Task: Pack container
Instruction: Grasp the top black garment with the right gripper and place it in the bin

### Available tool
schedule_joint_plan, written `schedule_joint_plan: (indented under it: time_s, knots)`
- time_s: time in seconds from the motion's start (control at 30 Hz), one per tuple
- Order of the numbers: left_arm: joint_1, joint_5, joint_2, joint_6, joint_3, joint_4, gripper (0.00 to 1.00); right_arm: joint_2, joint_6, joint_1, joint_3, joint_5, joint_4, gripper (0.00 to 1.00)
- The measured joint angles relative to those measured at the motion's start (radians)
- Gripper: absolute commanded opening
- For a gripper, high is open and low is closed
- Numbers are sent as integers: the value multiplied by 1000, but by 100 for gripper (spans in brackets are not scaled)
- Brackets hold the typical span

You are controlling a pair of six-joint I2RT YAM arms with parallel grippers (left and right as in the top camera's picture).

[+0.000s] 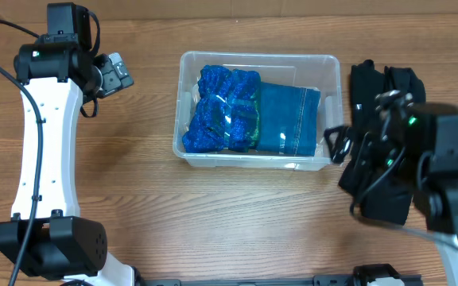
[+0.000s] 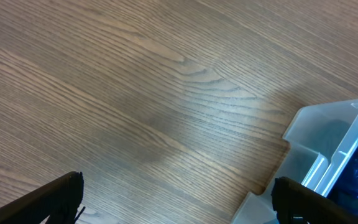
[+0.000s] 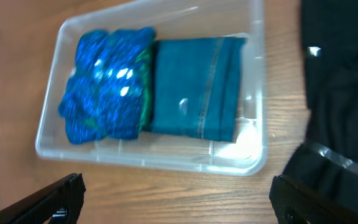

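The clear plastic container (image 1: 257, 59) stands mid-table. Inside lie a bright blue patterned cloth (image 1: 221, 111) on the left and a folded teal garment (image 1: 289, 121) on the right. The right wrist view shows the container (image 3: 253, 158), the blue cloth (image 3: 107, 84) and the teal garment (image 3: 194, 87). My right gripper (image 1: 339, 143) is open and empty, just off the container's right front corner, its fingers wide apart in its own view (image 3: 178, 200). My left gripper (image 1: 118, 75) is open and empty, left of the container (image 2: 316, 140) over bare wood (image 2: 178, 202).
A black garment (image 1: 384, 143) lies on the table right of the container, partly under my right arm; it also shows in the right wrist view (image 3: 344, 81). The table is wood.
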Motion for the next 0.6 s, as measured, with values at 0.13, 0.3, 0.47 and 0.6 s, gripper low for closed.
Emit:
schedule_joint_plan:
  time_s: [0.13,0.3,0.47,0.6]
  knots:
    - [0,0,1,0,0,0,100,92,19,-362,20,-27,-50,100]
    - [0,0,1,0,0,0,100,268,21,-699,-1,-44,7,100]
    - [0,0,1,0,0,0,100,608,-16,-780,-40,-45,63,100]
    - [0,0,1,0,0,0,100,887,-103,-779,-48,-67,114,99]
